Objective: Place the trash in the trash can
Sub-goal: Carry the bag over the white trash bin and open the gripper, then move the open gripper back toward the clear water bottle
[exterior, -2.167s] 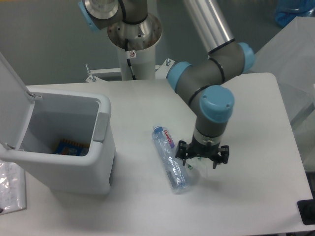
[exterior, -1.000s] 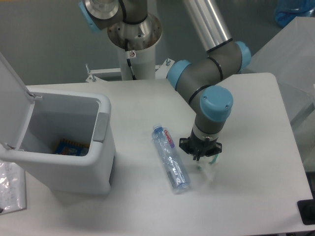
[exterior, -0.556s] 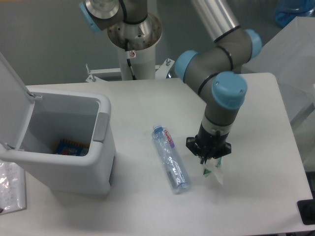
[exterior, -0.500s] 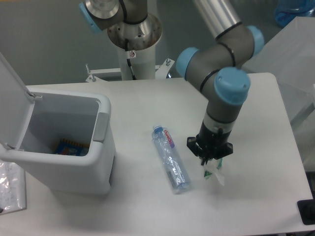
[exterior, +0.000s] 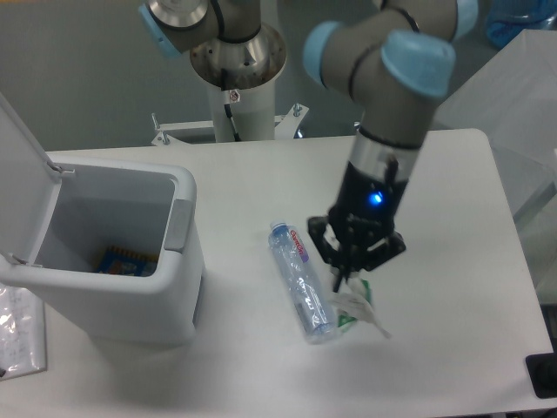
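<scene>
My gripper [exterior: 349,277] hangs above the table's middle right, shut on the top of a crumpled white-clear wrapper with green marks [exterior: 353,305]. The wrapper dangles below the fingers, lifted off the table. Just left of it lies the crushed clear bottle [exterior: 301,281] with a blue cap and red-blue label, flat on the white table. The pale grey trash can [exterior: 174,287] stands at the left with its lid [exterior: 19,183] flipped up and a blue-orange item [exterior: 124,261] inside.
The arm's base column [exterior: 237,78] rises at the table's back edge. A clear plastic sheet [exterior: 17,335] lies at the front left by the can. A black object [exterior: 543,373] sits at the right front edge.
The gripper went from open around the wrapper to shut on it. It has since risen and shifted left toward the bottle, carrying the wrapper up off the table.
</scene>
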You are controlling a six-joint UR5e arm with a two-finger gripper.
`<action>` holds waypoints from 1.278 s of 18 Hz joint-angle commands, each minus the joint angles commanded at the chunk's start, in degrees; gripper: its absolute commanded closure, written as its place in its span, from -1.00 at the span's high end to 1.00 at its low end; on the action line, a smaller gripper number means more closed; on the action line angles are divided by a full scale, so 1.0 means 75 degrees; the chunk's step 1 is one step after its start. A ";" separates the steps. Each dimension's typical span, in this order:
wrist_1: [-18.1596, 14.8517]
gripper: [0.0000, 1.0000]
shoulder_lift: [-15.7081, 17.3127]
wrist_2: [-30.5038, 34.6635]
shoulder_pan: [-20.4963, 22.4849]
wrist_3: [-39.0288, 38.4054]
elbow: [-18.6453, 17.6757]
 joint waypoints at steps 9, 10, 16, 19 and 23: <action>-0.0012 -1.00 0.1196 -0.0200 -0.1335 -0.0621 -0.0211; -0.0012 -1.00 0.1220 -0.0200 -0.1557 -0.0633 -0.0246; 0.0000 0.46 0.1373 -0.0165 -0.2110 -0.0727 -0.0785; 0.0000 1.00 0.1419 -0.0130 -0.2192 -0.0680 -0.0995; 0.0012 1.00 0.1408 -0.0095 -0.2169 -0.0668 -0.0985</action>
